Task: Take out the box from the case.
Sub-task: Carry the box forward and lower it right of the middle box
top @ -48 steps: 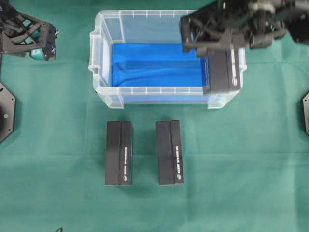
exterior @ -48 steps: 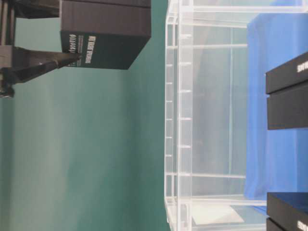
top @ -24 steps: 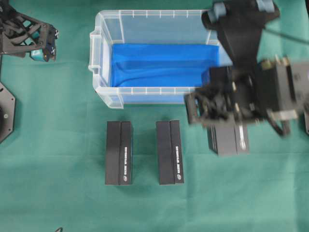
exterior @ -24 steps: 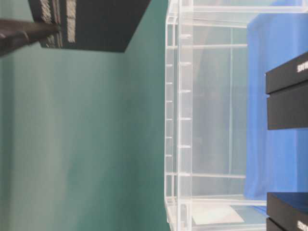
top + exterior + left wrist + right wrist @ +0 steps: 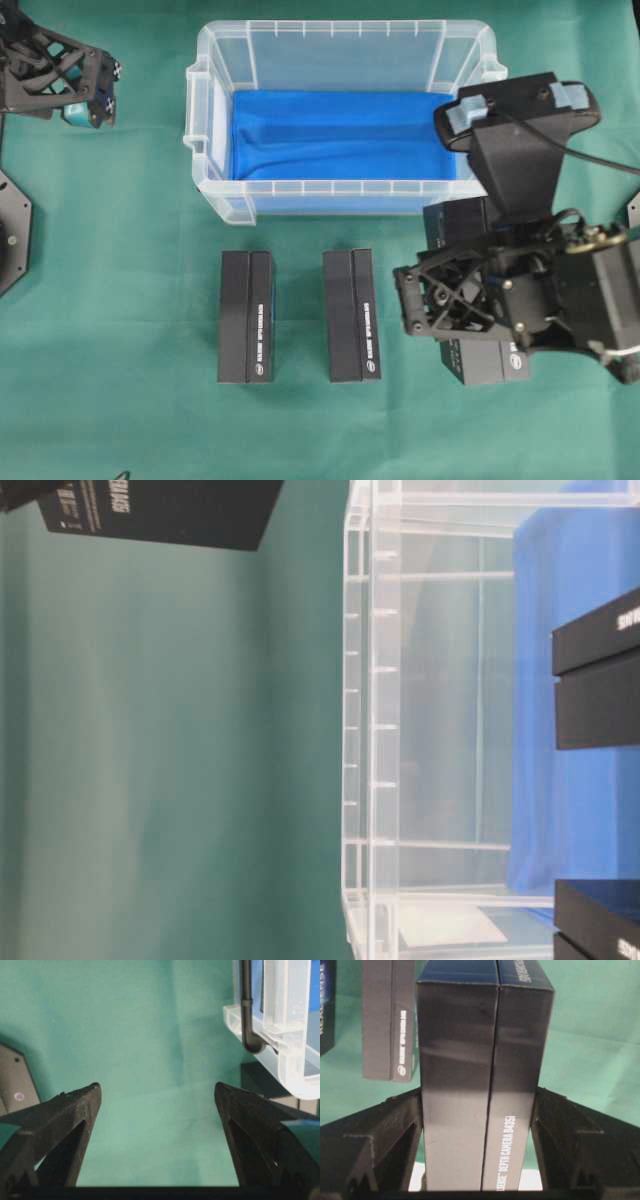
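Observation:
The case (image 5: 215, 195), a clear bin with a blue lining, stands at the back middle with nothing inside it. My right gripper (image 5: 475, 305) is shut on a black box (image 5: 490, 362), which it holds outside the case, in front of its right end. In the right wrist view the box (image 5: 480, 1060) fills the gap between both fingers (image 5: 395, 1130). From table level the box (image 5: 160, 510) hangs tilted above the cloth. My left gripper (image 5: 92, 103) rests at the far left, open, with only green cloth between its fingers (image 5: 70, 1120).
Two more black boxes (image 5: 246, 316) (image 5: 351, 315) lie side by side on the green cloth in front of the case, left of the held box. The nearer one (image 5: 390, 1020) shows in the right wrist view. A case corner (image 5: 280, 1055) sits right of the left gripper.
My right gripper has carried the box from above the case's right end toward the front, to the right of the two lying boxes. The left arm has not moved.

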